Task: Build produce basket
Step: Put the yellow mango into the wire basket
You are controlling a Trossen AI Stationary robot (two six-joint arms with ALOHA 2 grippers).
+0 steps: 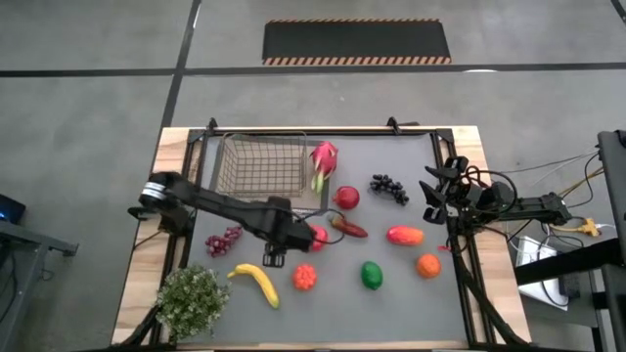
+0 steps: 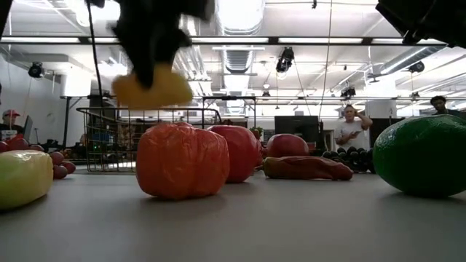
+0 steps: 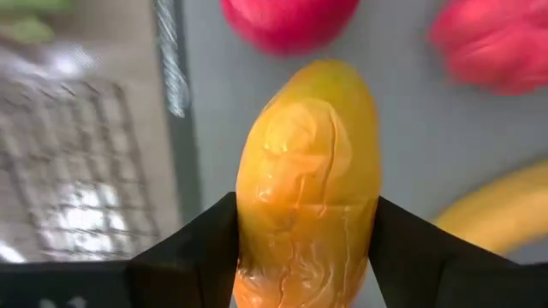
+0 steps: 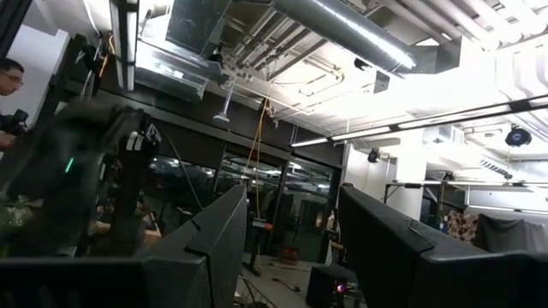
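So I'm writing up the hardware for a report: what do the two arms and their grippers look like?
Both arms are dark, nearly black, built of slim jointed links. The left arm has a silvery cylindrical joint near its base. The left gripper and the right gripper each have two flat, matte black, wedge-shaped fingers. Dark cables loop around the right arm, and loose cables trail beside its base.

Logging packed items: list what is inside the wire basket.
Nothing shows inside the basket; the high view sees bare mesh. The dragon fruit sits just outside its right side. The left tool holds a mango off the table.
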